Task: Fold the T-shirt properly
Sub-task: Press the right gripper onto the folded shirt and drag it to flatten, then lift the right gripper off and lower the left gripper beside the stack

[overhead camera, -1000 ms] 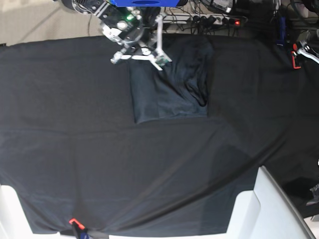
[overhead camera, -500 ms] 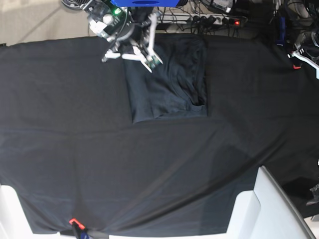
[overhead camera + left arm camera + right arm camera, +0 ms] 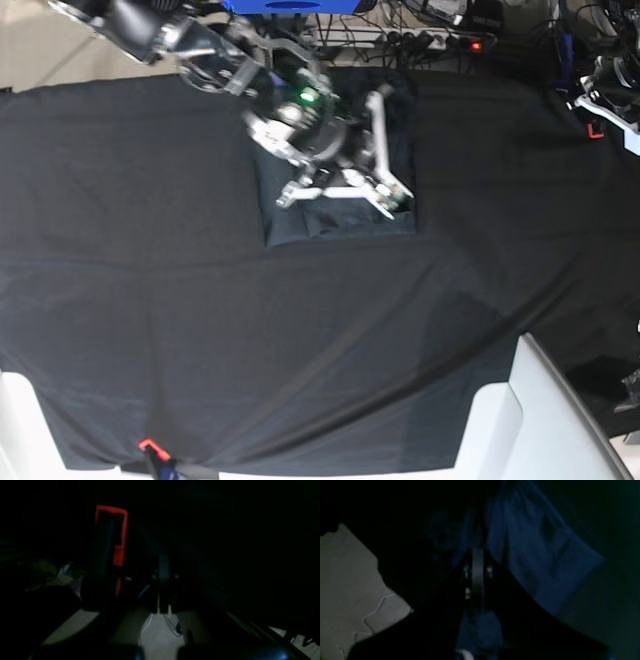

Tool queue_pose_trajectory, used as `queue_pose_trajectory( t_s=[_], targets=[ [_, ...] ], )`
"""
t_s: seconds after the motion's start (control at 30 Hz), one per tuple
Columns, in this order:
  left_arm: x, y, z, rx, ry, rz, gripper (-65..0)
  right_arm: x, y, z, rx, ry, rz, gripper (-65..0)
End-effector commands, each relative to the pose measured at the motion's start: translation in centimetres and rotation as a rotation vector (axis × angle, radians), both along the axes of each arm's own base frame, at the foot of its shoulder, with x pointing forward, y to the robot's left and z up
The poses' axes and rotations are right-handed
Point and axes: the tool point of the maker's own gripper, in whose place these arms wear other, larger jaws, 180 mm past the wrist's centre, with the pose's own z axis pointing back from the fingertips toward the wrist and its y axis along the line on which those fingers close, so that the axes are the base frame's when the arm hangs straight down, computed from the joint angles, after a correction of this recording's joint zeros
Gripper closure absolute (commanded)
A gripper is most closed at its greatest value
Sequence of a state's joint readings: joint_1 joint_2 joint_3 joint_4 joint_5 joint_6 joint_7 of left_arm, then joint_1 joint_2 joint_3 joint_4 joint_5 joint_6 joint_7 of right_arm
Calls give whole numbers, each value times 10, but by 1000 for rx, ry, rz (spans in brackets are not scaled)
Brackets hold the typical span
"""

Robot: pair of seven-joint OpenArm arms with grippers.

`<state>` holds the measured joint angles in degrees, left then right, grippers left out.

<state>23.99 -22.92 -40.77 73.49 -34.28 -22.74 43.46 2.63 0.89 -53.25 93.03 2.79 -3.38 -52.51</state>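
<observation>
The T-shirt (image 3: 300, 222) lies as a dark charcoal folded rectangle at the back middle of the black table cloth (image 3: 150, 280). My right gripper (image 3: 388, 203) hangs over the shirt's near right corner, fingers together and shut; I cannot tell if it touches the cloth. In the right wrist view the shut right gripper (image 3: 476, 560) points at the bluish T-shirt (image 3: 537, 555). Far off at the table's right back edge, my left gripper (image 3: 606, 100) stays away from the shirt. The dim left wrist view shows the left gripper (image 3: 163, 565) shut on nothing.
A red clamp (image 3: 117, 542) grips the cloth edge near the left gripper; another red clamp (image 3: 150, 445) sits at the front edge. White blocks stand at the front right (image 3: 540, 420) and front left (image 3: 20, 430). A power strip (image 3: 440, 42) and cables lie behind the table.
My right arm has swept from the shirt's far left corner across to its near right corner. The raised fold on the shirt's right side is now partly hidden by the gripper. The left arm has barely shifted.
</observation>
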Motion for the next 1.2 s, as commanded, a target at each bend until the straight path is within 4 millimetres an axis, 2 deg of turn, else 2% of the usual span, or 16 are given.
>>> queue_pose_trajectory(
  t_s=[0.0,0.07,0.1,0.17,0.23,0.33,0.4,0.5,0.6,0.77,0.9,1.0,1.17],
  targets=[
    [7,9,11,29,-27,-11,0,18,12,17,39,-56,-6,-9],
    [7,7,10,27,-25,-14,0,23,25,21,47,-57,0,-20],
    [7,3,8,21,-20,-23,0,26,31,23,50,-62,7,-45],
    [12,-11,3,7,-13,-67,0,25,39,24,43,-72,36,-101],
    [28,-33,8,3,-36,-146,0,24,43,25,38,-79,55,-173],
    [45,-65,12,-16,-73,-226,0,22,46,25,44,-82,61,-231],
    [49,-74,12,-25,-77,-245,0,27,48,30,48,-96,62,-264],
    [52,-76,11,-30,-83,-245,0,44,49,37,35,-129,63,-320],
    [41,-69,0,-45,-50,-211,0,65,45,28,-26,-138,58,-362],
    [15,-63,-21,-73,23,-164,0,88,43,17,-111,-182,95,-363],
    [2,-62,-27,-80,51,-155,0,103,35,6,-148,-196,97,-363],
    [-2,-62,-28,-80,61,-155,0,102,39,8,-153,-199,157,-363],
    [1,-63,-26,-79,52,-158,0,85,58,18,-132,-220,298,-362]
  ],
)
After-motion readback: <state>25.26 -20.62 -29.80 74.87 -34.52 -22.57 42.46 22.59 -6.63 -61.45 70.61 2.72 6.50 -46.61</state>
